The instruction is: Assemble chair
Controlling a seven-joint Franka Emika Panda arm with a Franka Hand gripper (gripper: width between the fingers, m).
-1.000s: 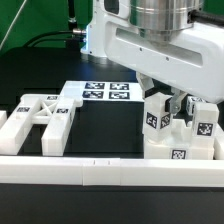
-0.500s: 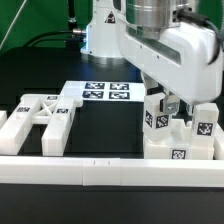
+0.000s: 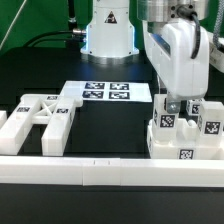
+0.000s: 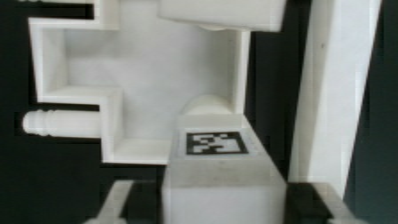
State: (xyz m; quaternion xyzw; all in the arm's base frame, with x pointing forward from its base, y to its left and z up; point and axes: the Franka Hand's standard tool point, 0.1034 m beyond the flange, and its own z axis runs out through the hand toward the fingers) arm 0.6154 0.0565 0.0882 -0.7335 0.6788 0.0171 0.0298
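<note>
Gripper [image 3: 178, 104]: pointed straight down in the right half of the exterior view, jaws part-way closed. One dark finger [image 3: 171, 103] showed on each side of the top of an upright white post [image 3: 166, 124], so I recorded it as clamped on that post. The wrist view agreed: the post [image 4: 217, 180] filled the gap between the two finger edges.

Markings on the post: one square black-and-white tag [image 4: 214, 142] on its face, a blocky pattern with no letters or digits. A different tag, on another side, faced the exterior camera.

The post stood on the seat block [image 3: 165, 148], at the lower right of the exterior view. The block carried a tag of the same kind on its front face [image 3: 185, 154]. A second post [image 3: 210, 128], also tagged, stood upright on the block just to the exterior view's right of the gripper. In the wrist view, a short round peg [image 4: 43, 122] stuck out from the side of the white part beyond the post.

The X-braced side frame [image 3: 40, 118] lay flat at the lower left of the exterior view, well apart from the seat block, with tags on its upper faces.

The marker board [image 3: 105, 92] lay at centre frame with four tags showing. A border rail [image 3: 100, 172] ran across the front of the black table [image 3: 110, 130].
</note>
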